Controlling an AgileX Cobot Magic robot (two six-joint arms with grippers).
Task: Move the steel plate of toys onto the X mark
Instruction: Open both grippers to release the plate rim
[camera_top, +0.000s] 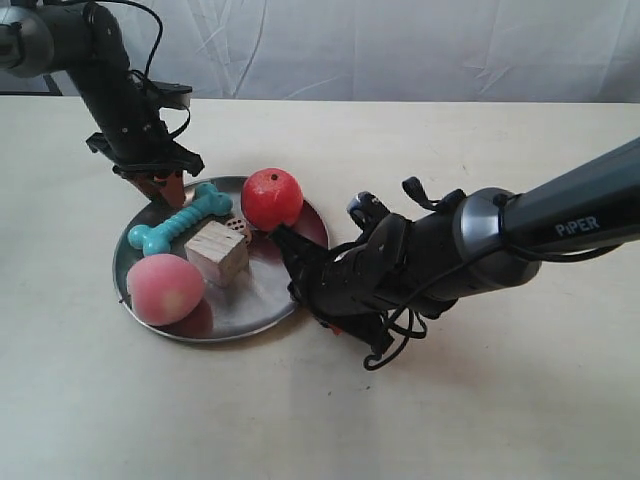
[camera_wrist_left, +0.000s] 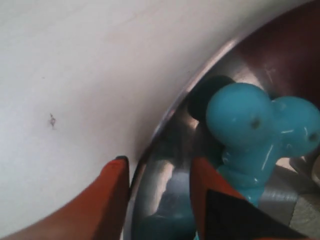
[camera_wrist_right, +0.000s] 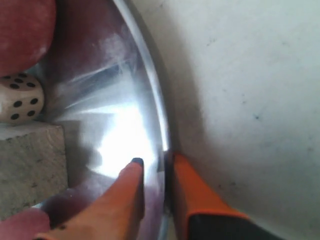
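Note:
The steel plate lies on the beige table and holds a teal bone, red apple, pink ball, wooden cube and spotted die. My left gripper, on the arm at the exterior view's left, is open astride the plate's rim beside the bone, with one finger outside and one inside. My right gripper is slightly open astride the opposite rim, close to the die and the cube. I see no clear X mark.
A tiny dark mark sits on the table outside the plate; it is too small to tell whether it is a cross. A white cloth backdrop hangs behind the table's far edge. Beige tabletop stretches in front of the plate.

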